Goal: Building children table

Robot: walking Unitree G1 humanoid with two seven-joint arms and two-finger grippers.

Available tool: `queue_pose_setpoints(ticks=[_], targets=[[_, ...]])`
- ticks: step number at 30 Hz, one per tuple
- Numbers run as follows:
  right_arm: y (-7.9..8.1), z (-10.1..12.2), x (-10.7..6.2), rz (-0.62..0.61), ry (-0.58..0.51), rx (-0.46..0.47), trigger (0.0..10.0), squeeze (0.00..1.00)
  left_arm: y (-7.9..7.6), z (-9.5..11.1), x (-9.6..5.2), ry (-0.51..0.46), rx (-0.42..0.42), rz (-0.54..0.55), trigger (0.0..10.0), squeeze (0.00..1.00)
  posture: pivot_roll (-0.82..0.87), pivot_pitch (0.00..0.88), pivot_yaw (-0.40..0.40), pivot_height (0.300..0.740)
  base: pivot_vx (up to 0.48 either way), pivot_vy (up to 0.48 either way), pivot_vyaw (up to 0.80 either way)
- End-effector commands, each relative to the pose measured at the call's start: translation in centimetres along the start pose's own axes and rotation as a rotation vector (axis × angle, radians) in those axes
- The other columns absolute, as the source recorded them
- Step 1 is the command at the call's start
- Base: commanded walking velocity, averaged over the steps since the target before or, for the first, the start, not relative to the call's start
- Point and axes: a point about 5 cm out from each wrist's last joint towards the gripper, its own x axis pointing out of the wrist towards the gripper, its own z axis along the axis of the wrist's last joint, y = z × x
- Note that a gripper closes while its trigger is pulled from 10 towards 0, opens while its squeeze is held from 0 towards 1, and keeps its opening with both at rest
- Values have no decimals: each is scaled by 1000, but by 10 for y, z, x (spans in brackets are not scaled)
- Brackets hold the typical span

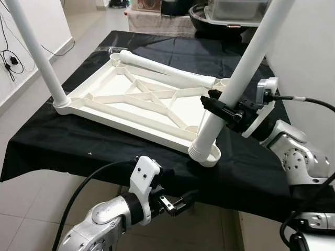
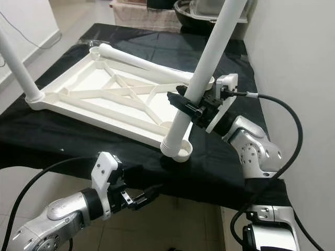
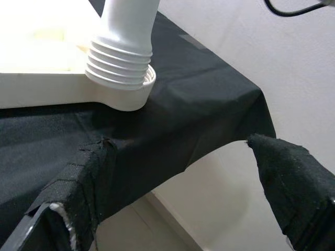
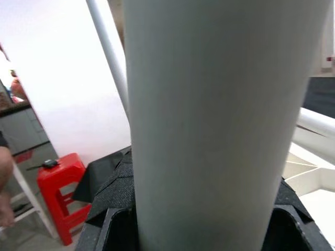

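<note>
A white children's table top (image 1: 131, 127) lies upside down on a black cloth. One white leg (image 1: 39, 52) stands in its left corner. A second leg (image 1: 251, 52) is held tilted over the near right corner socket, its threaded end (image 3: 123, 63) at the socket rim. My right gripper (image 1: 222, 107) is shut on this leg partway up; the leg (image 4: 209, 120) sits between the pads. A third leg (image 1: 162, 68) lies across the far side of the top. My left gripper (image 1: 180, 201) hangs open at the table's front edge, nothing between its fingers (image 3: 293, 183).
The black cloth (image 1: 78, 144) drapes over the table's front edge. A white wall stands close on the right. Bins (image 1: 230, 13) sit beyond the table. Cables (image 1: 10, 60) hang against the wall at left. A red stool (image 4: 57, 183) and a person's arm (image 4: 5, 172) are off to one side.
</note>
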Motion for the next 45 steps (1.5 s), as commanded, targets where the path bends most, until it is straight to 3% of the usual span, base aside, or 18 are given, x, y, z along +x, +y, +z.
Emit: queue_pose_setpoints(ticks=[1,11,22,24,28,35,36,39,45], targets=[[-10,-12,-6,-30,64,40,10000,0,-4,-3,-5,29,-19,-5,10000,0,191,232,-48,740,0,0,0],[-26,-2,-14,-31,82,11,10000,0,-8,-5,-11,53,-26,3,10000,0,195,237,-47,740,0,0,0],[-11,-24,-21,159,179,-1,10000,0,-10,-4,-16,72,-21,10,10000,0,206,237,-44,740,0,0,0],[2,-33,-16,252,208,-29,10000,0,-11,-4,-18,76,-19,11,10000,0,206,234,-43,740,0,0,0],[12,-43,-7,325,241,-44,10000,0,-11,-5,-18,80,-20,12,10000,0,205,232,-40,740,0,0,0],[10,-55,4,305,279,-62,10000,0,-12,-5,-18,83,-16,15,10000,0,212,229,-44,740,0,0,0],[3,-56,10,232,269,-100,10000,0,-12,-5,-19,84,-14,18,10000,0,212,227,-47,740,0,0,0],[-3,-50,13,188,233,-86,10000,0,-12,-5,-19,84,-14,21,10000,0,210,231,-48,740,0,0,0],[-2,-24,7,259,121,3,10000,0,-12,-5,-18,85,-13,25,10000,0,205,235,-52,740,0,0,0]])
